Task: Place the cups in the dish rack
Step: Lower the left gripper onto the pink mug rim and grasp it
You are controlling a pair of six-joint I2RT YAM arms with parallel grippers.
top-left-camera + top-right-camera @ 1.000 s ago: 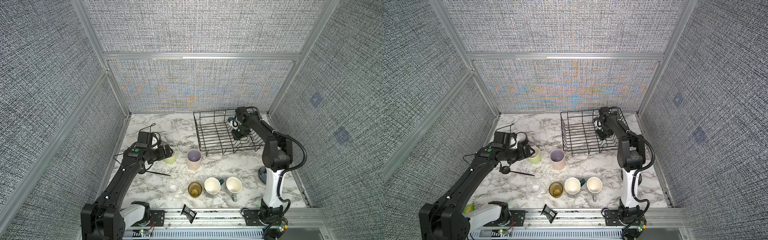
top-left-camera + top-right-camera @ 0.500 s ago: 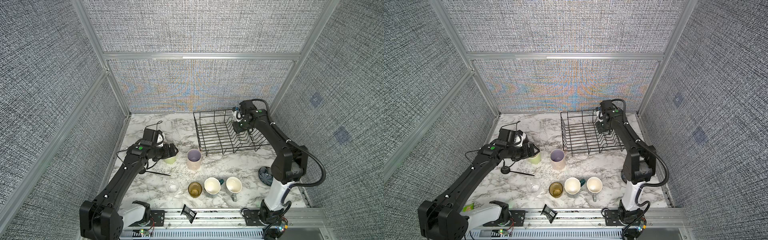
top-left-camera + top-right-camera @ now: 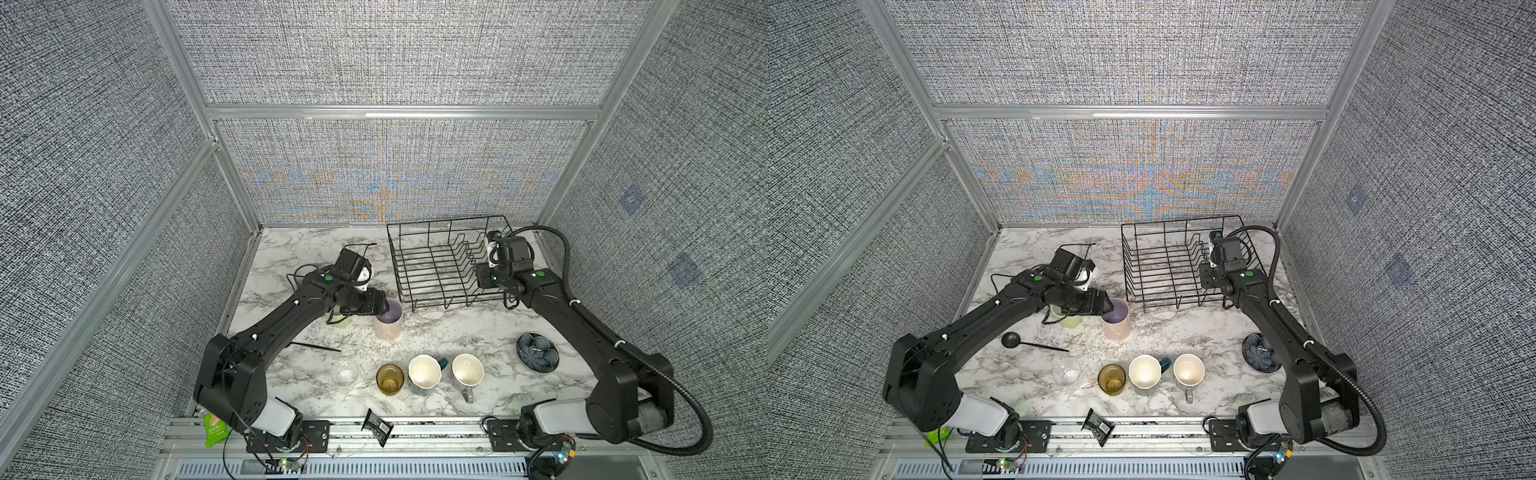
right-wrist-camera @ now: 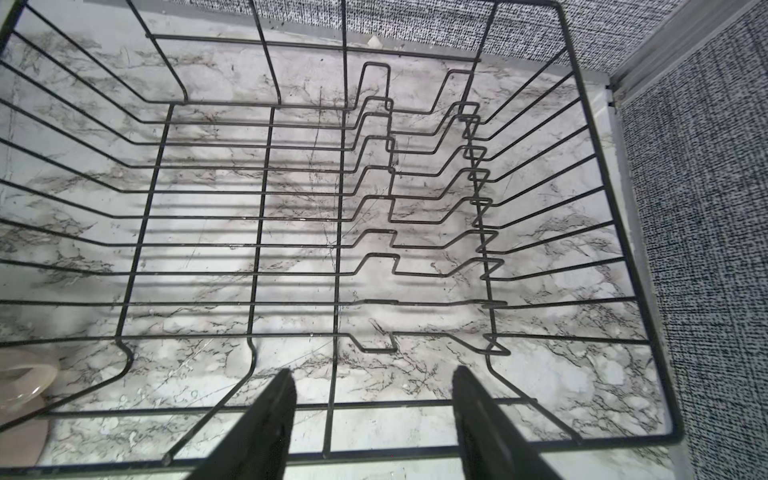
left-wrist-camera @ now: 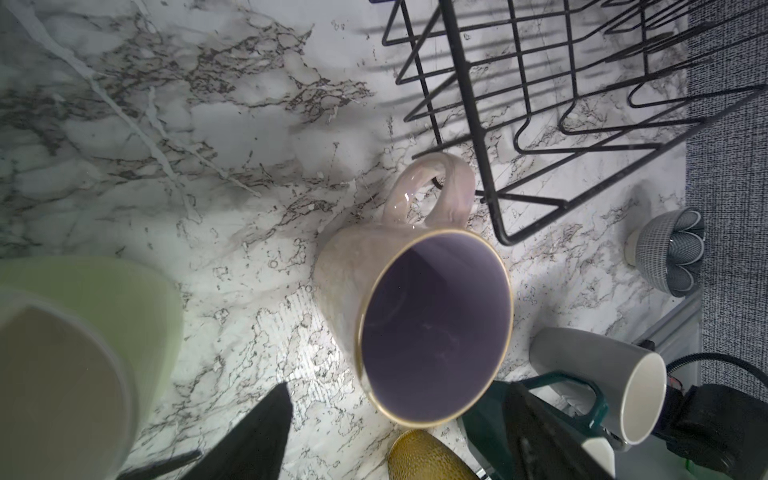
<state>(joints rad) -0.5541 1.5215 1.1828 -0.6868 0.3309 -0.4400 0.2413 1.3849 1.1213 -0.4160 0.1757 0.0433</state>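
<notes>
Since a second ago the left pincer (image 3: 384,308) has left the light green mug (image 5: 137,299) and swung toward the dish rack (image 3: 440,266). It now hangs at the rim of the pink mug (image 3: 388,328), fingers apart with the near rim between them, nothing clamped. The right pincer (image 4: 372,372) has backed out from deeper in the rack to its front right edge. Its fingers are parted and empty. We read this as the pink mug chosen for the first load; the rack holds nothing yet. That mug stands upright on the surface (image 3: 291,249) just off the rack's front left corner. It is tall, pale pink outside, lilac inside, with a thin gold rim, and its handle points at the corner wire, close to touching. The clear glass (image 3: 345,372), amber glass (image 3: 390,379), teal mug (image 3: 424,372) and grey mug (image 3: 467,370) stand in a row well in front of the rack.
</notes>
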